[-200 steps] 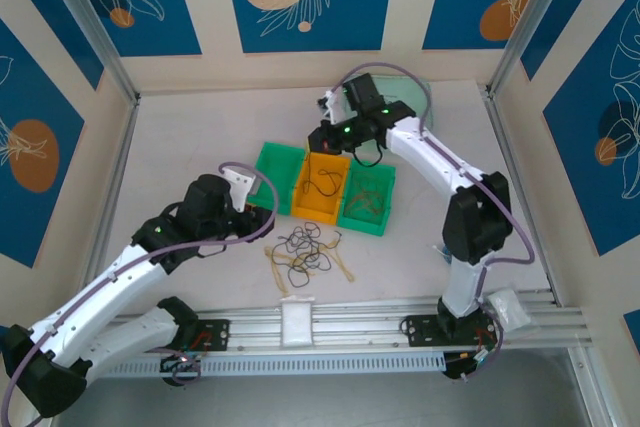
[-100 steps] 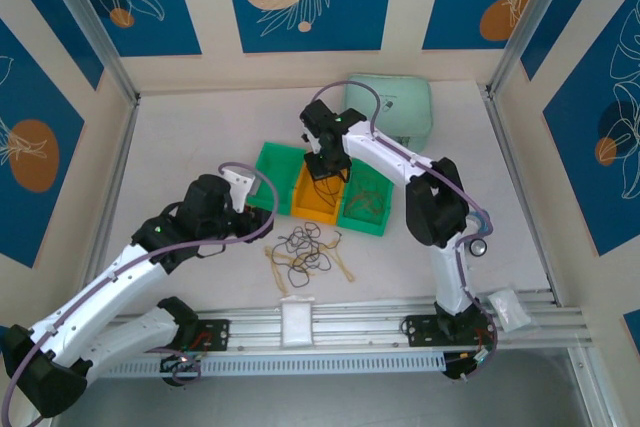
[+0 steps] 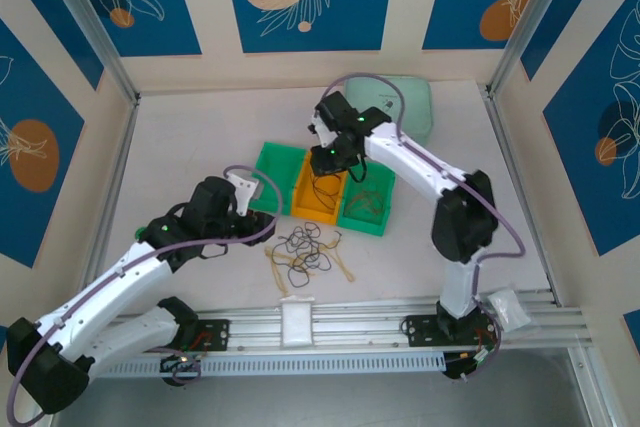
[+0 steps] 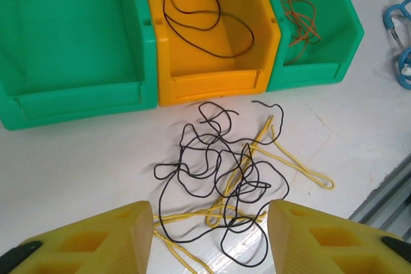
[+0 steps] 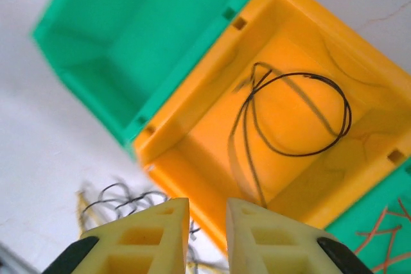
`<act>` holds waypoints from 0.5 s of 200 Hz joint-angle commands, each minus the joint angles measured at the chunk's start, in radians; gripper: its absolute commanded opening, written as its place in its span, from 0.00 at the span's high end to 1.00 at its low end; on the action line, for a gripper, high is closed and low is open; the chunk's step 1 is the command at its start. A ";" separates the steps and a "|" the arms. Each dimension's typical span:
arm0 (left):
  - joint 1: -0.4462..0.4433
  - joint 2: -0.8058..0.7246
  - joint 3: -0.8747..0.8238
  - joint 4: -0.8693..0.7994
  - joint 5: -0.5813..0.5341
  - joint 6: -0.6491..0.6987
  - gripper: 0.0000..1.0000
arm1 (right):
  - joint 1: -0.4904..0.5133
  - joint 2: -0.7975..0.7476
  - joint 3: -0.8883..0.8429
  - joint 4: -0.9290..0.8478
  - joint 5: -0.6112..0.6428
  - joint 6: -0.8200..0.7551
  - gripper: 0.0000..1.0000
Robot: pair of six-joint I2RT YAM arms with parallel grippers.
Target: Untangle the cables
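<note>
Overhead, the cables (image 3: 305, 252) lie as a loose black-and-yellow tangle on the desk (image 3: 190, 147), close to the middle of its near edge. Just beyond them three bins stand side by side: a left green bin (image 3: 275, 172), an orange bin (image 3: 315, 212) and a right green bin (image 3: 365, 227). The left gripper (image 3: 252, 215) is raised, just left of the tangle and near the front of the left green bin. The right gripper (image 3: 330, 165) hangs over the orange bin, pointing down. A pale green object (image 3: 405, 107) stands by the far edge.

From the left wrist, the two yellow fingers are spread wide apart with nothing pinched. The near part of the tangle shows in the gap between them, black strands crossing over and under yellow ones. Farther off, a black cable (image 4: 205, 17) lies coiled in the orange bin, and red-orange cables (image 4: 298, 14) lie in the right green bin.

From the right wrist, the fingers stand slightly parted, a narrow gap between them and nothing in it. Below, the black cable rests in loops on the orange bin's floor, clear of the fingertips. A blurred piece of the tangle shows at lower left on the desk, and red-orange strands show at the lower right corner.
</note>
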 commanded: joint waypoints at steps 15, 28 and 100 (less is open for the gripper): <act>0.013 0.043 -0.048 0.074 0.101 -0.022 0.53 | 0.024 -0.241 -0.265 0.029 -0.097 0.012 0.78; 0.010 0.058 -0.069 0.101 0.121 -0.030 0.53 | 0.054 -0.321 -0.382 0.026 -0.081 0.030 0.78; 0.007 0.099 -0.117 0.164 0.122 -0.061 0.53 | 0.215 -0.503 -0.825 0.087 -0.075 0.312 0.77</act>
